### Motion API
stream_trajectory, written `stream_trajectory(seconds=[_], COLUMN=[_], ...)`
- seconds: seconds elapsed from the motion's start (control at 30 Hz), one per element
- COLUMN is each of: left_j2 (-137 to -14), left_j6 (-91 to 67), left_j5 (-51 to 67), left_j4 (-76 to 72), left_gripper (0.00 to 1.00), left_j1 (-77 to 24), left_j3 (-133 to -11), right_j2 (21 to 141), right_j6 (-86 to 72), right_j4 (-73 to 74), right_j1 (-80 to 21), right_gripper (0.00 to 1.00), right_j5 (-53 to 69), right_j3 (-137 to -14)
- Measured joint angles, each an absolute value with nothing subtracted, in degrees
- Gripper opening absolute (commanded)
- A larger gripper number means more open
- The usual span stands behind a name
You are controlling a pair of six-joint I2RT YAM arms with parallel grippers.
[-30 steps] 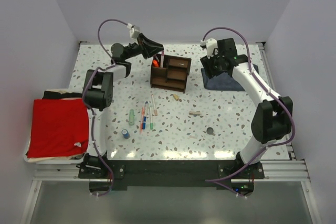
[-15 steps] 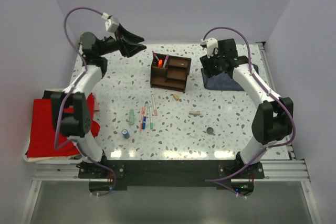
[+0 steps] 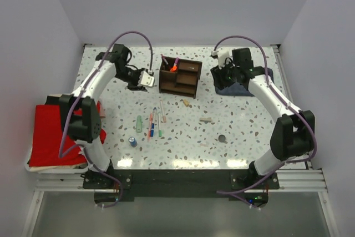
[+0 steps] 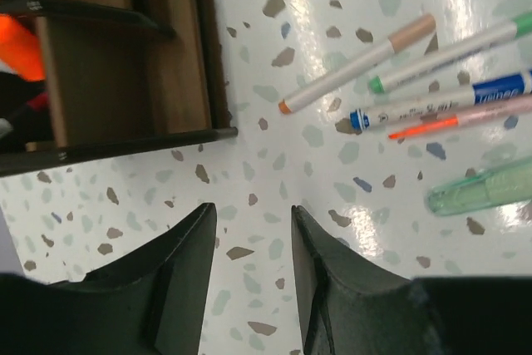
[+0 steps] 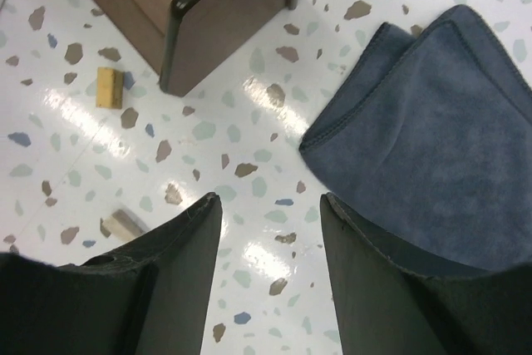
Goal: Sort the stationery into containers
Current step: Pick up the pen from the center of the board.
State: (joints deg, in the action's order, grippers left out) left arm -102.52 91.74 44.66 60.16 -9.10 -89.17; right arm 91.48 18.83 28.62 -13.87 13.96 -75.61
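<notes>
The dark brown wooden organizer (image 3: 180, 77) stands at the back centre, with an orange highlighter (image 3: 173, 67) and a pink pen (image 3: 176, 61) upright in its left compartment. Several pens (image 3: 155, 121) lie in a loose bunch on the table. A pale green tube (image 3: 138, 123) and a blue cylinder (image 3: 133, 141) lie to their left. Further right are a dark disc (image 3: 222, 137) and tan bits (image 3: 187, 102). My left gripper (image 4: 253, 209) is open and empty over bare table, just left of the organizer (image 4: 108, 64), with the pens (image 4: 440, 101) beyond it. My right gripper (image 5: 270, 201) is open and empty.
A folded blue-grey cloth (image 5: 432, 139) lies right of the organizer's corner (image 5: 216, 6), partly under my right gripper. A red cloth (image 3: 58, 134) covers a tray at the table's left edge. White walls close in the table at the back and both sides.
My left gripper let go of the pink pen in the organizer, lifted away to the back left, then came down beside the organizer's left side. The right arm barely moved.
</notes>
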Motion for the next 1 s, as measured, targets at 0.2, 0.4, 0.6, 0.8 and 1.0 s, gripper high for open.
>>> stream_trajectory(seconds=[0.2,0.4,0.6,0.8,1.0], left_j2=[-107.5,-108.6,-112.6,-117.1,-119.7], left_j6=[106.9,111.3,112.2,111.9,111.9], left_j5=[32.9,27.7,24.2,21.2,19.7], left_j4=[69.1,69.9,67.4,64.5,63.6], left_gripper=[0.45,0.42,0.37,0.34,0.31], left_j1=[-15.2,-23.5,-27.4,-29.1,-29.8], left_j3=[-91.7,-91.7,-91.5,-91.5,-91.5], right_j2=[85.1,81.2,80.9,80.9,80.9], right_j6=[20.8,22.8,24.2,24.9,25.5], right_j4=[28.8,29.4,29.8,29.9,30.0], right_j1=[-13.9,-13.9,-13.9,-13.9,-13.9], right_gripper=[0.54,0.54,0.54,0.54,0.54], right_j5=[16.6,17.9,18.2,18.2,18.2], right_j3=[-69.2,-66.2,-66.1,-66.1,-66.1])
